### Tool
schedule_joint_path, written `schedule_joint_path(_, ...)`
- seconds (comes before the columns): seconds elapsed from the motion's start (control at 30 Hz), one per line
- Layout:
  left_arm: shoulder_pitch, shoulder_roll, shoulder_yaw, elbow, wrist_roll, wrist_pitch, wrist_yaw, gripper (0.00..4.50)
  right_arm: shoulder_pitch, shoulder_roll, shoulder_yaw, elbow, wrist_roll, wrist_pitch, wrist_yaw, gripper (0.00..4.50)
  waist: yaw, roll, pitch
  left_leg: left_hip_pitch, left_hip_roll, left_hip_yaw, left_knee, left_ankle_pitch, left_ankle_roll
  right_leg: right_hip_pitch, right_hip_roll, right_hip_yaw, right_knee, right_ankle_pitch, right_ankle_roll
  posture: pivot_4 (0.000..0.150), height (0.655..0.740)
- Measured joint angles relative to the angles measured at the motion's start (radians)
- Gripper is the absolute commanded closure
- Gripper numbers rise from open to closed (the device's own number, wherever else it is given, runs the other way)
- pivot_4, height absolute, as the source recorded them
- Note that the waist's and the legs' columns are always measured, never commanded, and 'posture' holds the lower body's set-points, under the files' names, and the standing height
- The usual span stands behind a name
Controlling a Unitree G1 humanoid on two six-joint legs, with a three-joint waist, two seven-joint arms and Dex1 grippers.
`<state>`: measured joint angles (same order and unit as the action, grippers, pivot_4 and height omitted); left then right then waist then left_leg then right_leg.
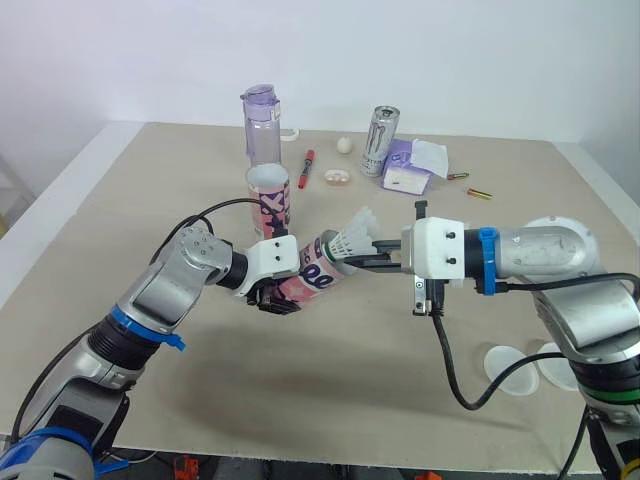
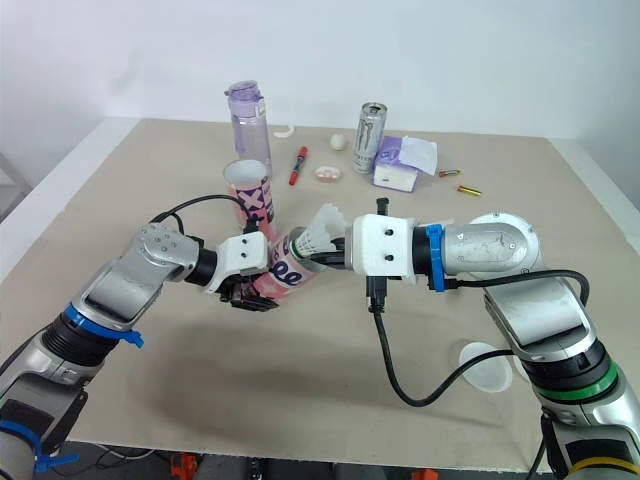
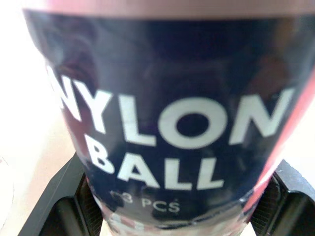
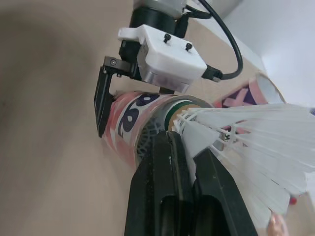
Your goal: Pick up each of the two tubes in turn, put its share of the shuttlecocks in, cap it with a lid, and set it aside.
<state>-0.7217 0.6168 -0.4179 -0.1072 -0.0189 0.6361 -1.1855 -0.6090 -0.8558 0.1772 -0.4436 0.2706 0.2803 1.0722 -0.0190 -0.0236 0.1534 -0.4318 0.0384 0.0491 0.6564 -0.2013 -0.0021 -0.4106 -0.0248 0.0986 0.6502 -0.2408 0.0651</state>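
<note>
Beige counter (image 1: 120, 220), head view: just in front of the upright tube (image 1: 268, 198), the left tool (image 1: 282, 298) clamps a tilted tube (image 1: 318, 270) near its base. The right tool (image 1: 362, 258), forearm level, pinches a shuttlecock (image 1: 352, 236) at that tube's mouth.

Left wrist view: fingers (image 3: 59, 201) flank what is probably stiff, light card.

Right wrist view: pressed-together fingers (image 4: 162, 187) nip the skirt's base. The skirt looks crushable, so it is best held lightly near the cork.
</note>
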Motion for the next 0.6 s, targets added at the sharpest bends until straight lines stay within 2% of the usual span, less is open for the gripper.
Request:
schedule_joint_path(0.03, 0.000, 0.001, 0.000, -0.002, 0.000, 0.003, 0.000, 1.13, -0.010, 0.003, 0.012, 0.011, 0.000, 0.002, 0.015, 2.28, 0.000, 0.000, 0.000, 0.000, 0.000, 0.000, 0.000, 0.000, 0.000, 0.000, 0.000, 0.000, 0.000, 0.000, 0.000, 0.150, 0.7400)
schedule_joint_path(0.07, 0.000, 0.001, 0.000, -0.003, 0.000, 0.003, 0.000, 1.13, -0.025, 0.004, 0.012, 0.016, 0.000, 0.006, 0.019, 2.14, 0.000, 0.000, 0.000, 0.000, 0.000, 0.000, 0.000, 0.000, 0.000, 0.000, 0.000, 0.000, 0.000, 0.000, 0.000, 0.150, 0.7400)
schedule_joint_path(0.1, 0.000, 0.001, 0.000, -0.003, 0.000, 0.004, 0.000, 1.13, -0.034, 0.004, 0.011, 0.016, 0.004, 0.010, 0.023, 1.62, 0.000, 0.000, 0.000, 0.000, 0.000, 0.000, 0.000, 0.000, 0.000, 0.000, 0.000, 0.000, 0.000, 0.000, 0.000, 0.150, 0.7400)
schedule_joint_path(0.13, 0.000, 0.000, 0.000, -0.003, 0.000, 0.005, 0.000, 1.13, -0.044, 0.004, 0.009, 0.015, 0.015, 0.020, 0.032, 1.31, 0.000, 0.000, 0.000, 0.000, 0.000, -0.001, 0.000, 0.000, 0.000, 0.000, 0.000, -0.001, 0.000, 0.000, -0.001, 0.150, 0.7400)
schedule_joint_path(0.17, 0.000, 0.000, 0.000, -0.003, 0.000, 0.005, 0.000, 1.13, -0.045, 0.004, 0.008, 0.014, 0.024, 0.029, 0.034, 1.15, 0.000, 0.000, 0.000, 0.000, 0.000, -0.001, 0.000, 0.000, 0.000, 0.000, 0.000, -0.001, 0.000, 0.000, -0.001, 0.150, 0.7400)
schedule_joint_path(0.2, 0.000, 0.000, 0.000, -0.004, 0.000, 0.005, 0.001, 1.13, -0.045, 0.004, -0.003, 0.014, 0.053, 0.061, 0.033, 0.68, 0.000, 0.000, 0.000, 0.000, 0.000, -0.001, 0.000, 0.000, 0.000, 0.000, 0.000, -0.001, 0.000, 0.000, -0.001, 0.150, 0.7400)
schedule_joint_path(0.27, 0.000, 0.000, 0.000, -0.005, 0.000, 0.006, 0.001, 1.13, -0.050, 0.005, -0.040, 0.014, 0.100, 0.114, 0.028, 0.47, 0.000, 0.000, 0.000, 0.000, 0.000, 0.000, 0.000, 0.000, 0.000, 0.000, 0.000, 0.000, 0.000, 0.001, -0.001, 0.150, 0.7400)
schedule_joint_path(0.4, -0.001, 0.000, -0.002, -0.005, 0.003, 0.004, 0.001, 1.13, -0.113, -0.002, -0.147, 0.034, 0.218, 0.258, -0.001, 0.47, 0.000, 0.000, 0.000, 0.000, 0.000, 0.000, 0.000, 0.000, 0.000, 0.000, 0.000, 0.000, 0.000, 0.001, -0.002, 0.150, 0.7400)
schedule_joint_path(0.5, -0.008, 0.000, -0.008, -0.004, 0.009, 0.002, -0.003, 1.13, -0.143, -0.040, -0.198, 0.097, 0.275, 0.352, 0.003, 1.25, -0.001, 0.000, 0.000, 0.000, 0.000, 0.000, 0.000, 0.000, 0.000, 0.000, 0.000, 0.000, 0.000, 0.001, -0.003, 0.150, 0.7400)
schedule_joint_path(0.53, -0.013, -0.001, -0.013, -0.004, 0.010, 0.002, -0.005, 1.13, -0.150, -0.048, -0.181, 0.108, 0.275, 0.355, 0.031, 1.66, -0.001, 0.000, 0.001, 0.000, 0.000, 0.000, 0.000, 0.000, 0.000, 0.000, 0.000, 0.000, 0.000, 0.001, -0.002, 0.150, 0.7400)
schedule_joint_path(0.57, -0.016, -0.005, -0.018, -0.004, 0.010, 0.001, -0.005, 1.13, -0.158, -0.054, -0.170, 0.117, 0.273, 0.354, 0.054, 1.84, 0.000, 0.000, 0.001, 0.000, 0.000, 0.000, 0.000, 0.000, 0.000, -0.001, 0.000, 0.000, 0.000, 0.001, -0.002, 0.150, 0.7400)
schedule_joint_path(0.6, -0.017, -0.007, -0.019, -0.004, 0.010, -0.001, -0.007, 1.13, -0.177, -0.064, -0.144, 0.130, 0.262, 0.344, 0.085, 2.41, -0.001, 0.000, 0.001, 0.000, 0.000, 0.000, 0.000, 0.000, 0.000, -0.001, 0.000, 0.000, 0.000, 0.001, -0.002, 0.150, 0.7400)
